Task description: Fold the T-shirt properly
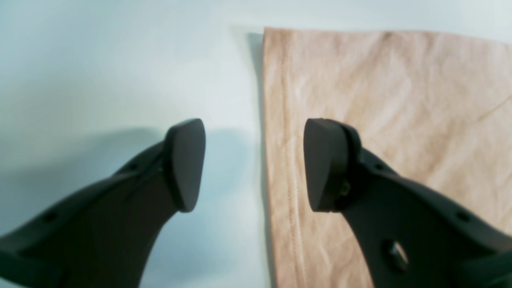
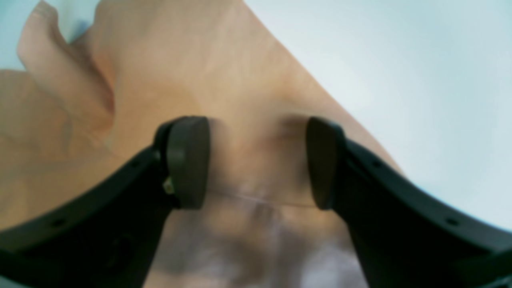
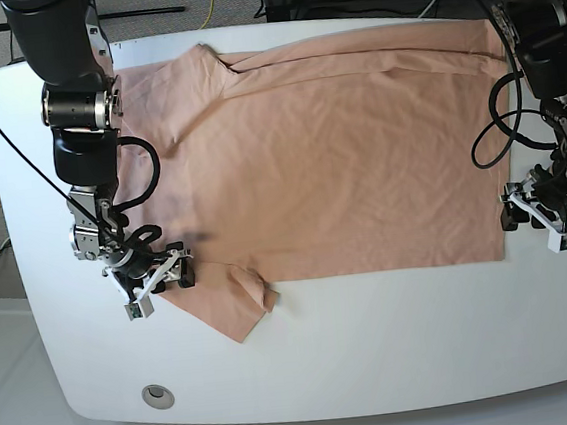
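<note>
The white table [image 3: 308, 361] carries the T-shirt [image 3: 338, 157], spread flat across its far half, one sleeve [image 3: 227, 303] angling toward the table's near edge. The right gripper [image 3: 154, 275] straddles that sleeve's shoulder end, jaws wide, cloth between the pads but unpinched. The left gripper [image 3: 533, 221] hangs over the shirt's hem corner, jaws wide, one finger [image 1: 332, 164] above the fabric, one over bare table, holding nothing.

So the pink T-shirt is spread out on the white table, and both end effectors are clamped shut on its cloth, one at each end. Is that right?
Not quite. Both end effectors stand open, gripping nothing. The left wrist view shows the left end effector straddling the hem of the T-shirt with its fingers apart; the right wrist view shows the right end effector open over the sleeve. The rest holds: the shirt lies spread on the white table.
</note>
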Robot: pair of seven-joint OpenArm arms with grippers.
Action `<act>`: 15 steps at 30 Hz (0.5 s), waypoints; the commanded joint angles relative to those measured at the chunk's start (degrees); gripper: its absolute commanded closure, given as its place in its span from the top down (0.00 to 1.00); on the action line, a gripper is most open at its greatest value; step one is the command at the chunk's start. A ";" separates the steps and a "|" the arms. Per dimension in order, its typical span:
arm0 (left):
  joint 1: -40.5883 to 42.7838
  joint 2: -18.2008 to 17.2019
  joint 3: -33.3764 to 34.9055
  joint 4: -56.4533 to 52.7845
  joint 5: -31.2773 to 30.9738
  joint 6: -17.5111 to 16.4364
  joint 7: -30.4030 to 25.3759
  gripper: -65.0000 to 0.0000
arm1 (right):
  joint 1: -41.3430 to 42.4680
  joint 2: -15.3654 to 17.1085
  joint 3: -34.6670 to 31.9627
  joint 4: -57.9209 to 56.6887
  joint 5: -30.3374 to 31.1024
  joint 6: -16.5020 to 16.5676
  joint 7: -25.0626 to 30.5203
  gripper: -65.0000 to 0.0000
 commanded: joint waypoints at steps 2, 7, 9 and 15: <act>-1.48 -1.08 -0.22 0.80 -0.60 0.28 -1.57 0.56 | 0.74 0.78 0.06 0.78 -0.49 -0.44 -1.74 0.57; -1.68 -1.53 -0.06 0.48 -0.10 0.38 -2.14 0.56 | -0.02 0.62 0.27 1.63 -0.66 0.09 -1.28 0.57; -1.66 -1.58 -0.05 0.50 0.01 0.40 -2.16 0.56 | -0.37 0.64 0.29 2.05 -0.69 0.08 -1.33 0.57; -1.60 -1.76 0.04 0.45 -0.28 0.31 -2.17 0.56 | -1.32 0.83 0.27 2.85 -0.68 0.16 -1.39 0.57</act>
